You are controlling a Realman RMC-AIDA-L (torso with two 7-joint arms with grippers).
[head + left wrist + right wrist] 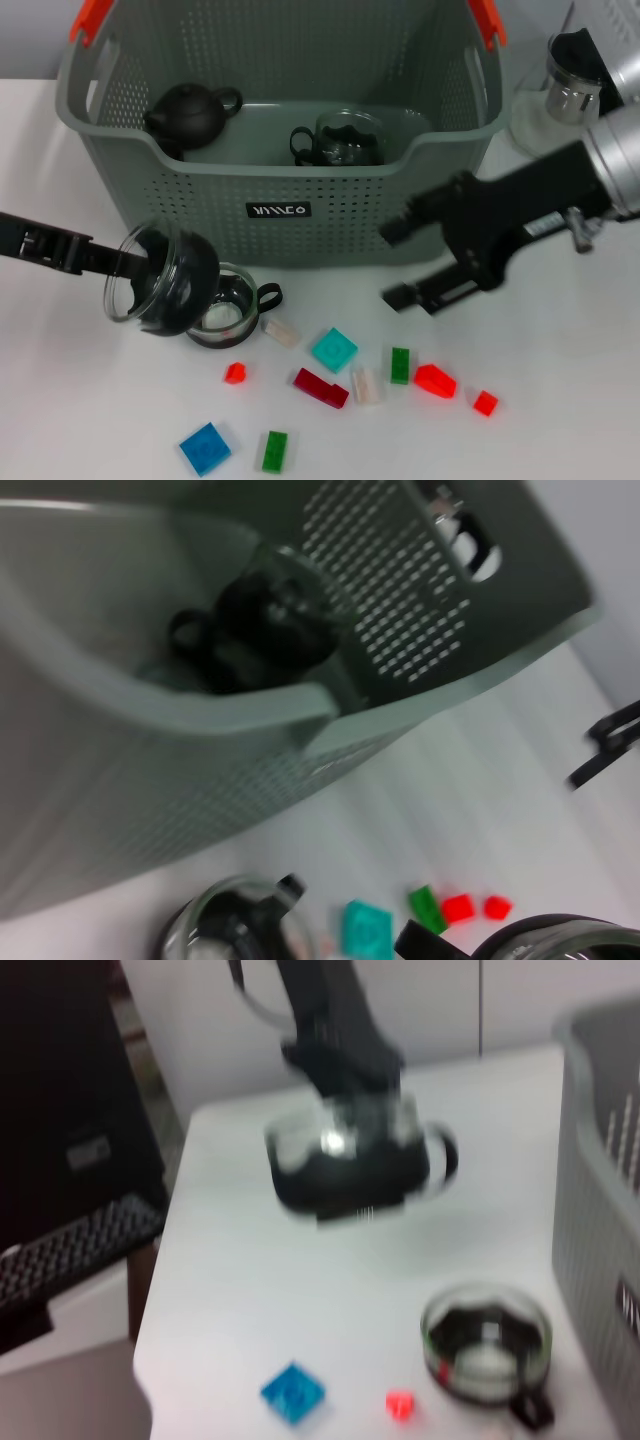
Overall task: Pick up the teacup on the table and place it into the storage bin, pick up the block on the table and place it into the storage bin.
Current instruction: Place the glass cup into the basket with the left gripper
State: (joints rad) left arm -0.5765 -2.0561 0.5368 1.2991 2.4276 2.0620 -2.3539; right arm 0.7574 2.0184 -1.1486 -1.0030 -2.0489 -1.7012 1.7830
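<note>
The grey-green storage bin [200, 200] stands at the back and holds a black teapot [188, 113] and a glass teacup [345, 140]. My left gripper [122, 264] reaches in from the left, shut on a glass teacup [165, 282] with a dark base, held tilted above the table before the bin. It also shows in the right wrist view [350, 1155]. A second glass teacup [228, 308] stands on the table just beside it. My right gripper [400, 263] is open and empty before the bin's right front. Several coloured blocks lie on the table, among them a teal block [334, 350].
A glass jug [562, 95] stands at the back right beside the bin. Blocks lie scattered: blue block [205, 448], green block [275, 450], dark red block [321, 387], red block [435, 381]. A keyboard [70, 1260] lies off the table's left side.
</note>
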